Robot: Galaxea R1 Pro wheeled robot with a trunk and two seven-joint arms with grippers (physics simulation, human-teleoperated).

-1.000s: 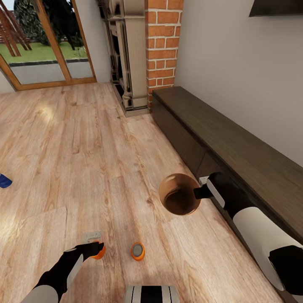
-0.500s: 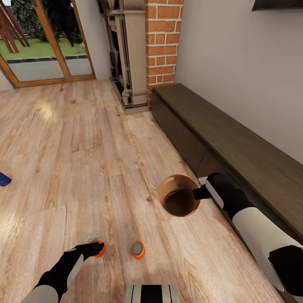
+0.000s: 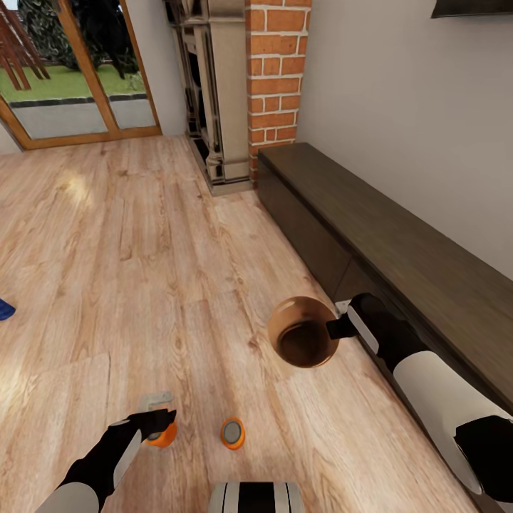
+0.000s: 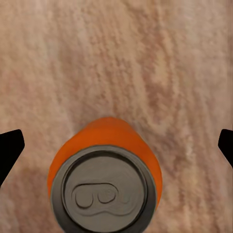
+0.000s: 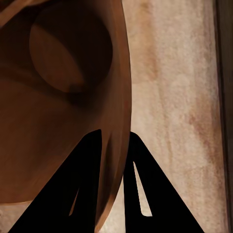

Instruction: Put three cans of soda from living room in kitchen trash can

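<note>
An orange can of soda [image 3: 164,435] [image 4: 104,182] stands upright on the wood floor with its grey top showing. My left gripper [image 3: 161,422] [image 4: 116,145] hangs open just above it, its fingertips [image 4: 9,145] spread wide to either side without touching. A second orange can of soda [image 3: 231,432] stands on the floor a short way to the right. My right gripper [image 3: 336,327] [image 5: 115,134] is shut on the rim of the tash can [image 3: 303,333] [image 5: 58,107] and holds it off the floor, its copper-brown inside tipped toward the camera.
A long dark low cabinet [image 3: 399,249] runs along the right wall, close to my right arm. A brick fireplace [image 3: 274,78] stands at the back, with glass doors [image 3: 64,71] at the back left. A small grey plate [image 3: 155,400] is part of my left gripper and a blue object [image 3: 4,308] sits at the left edge.
The whole view has shifted a little, so both cans sit slightly lower in the picture and the blue object is nearer the left edge. The tash can is still held.
</note>
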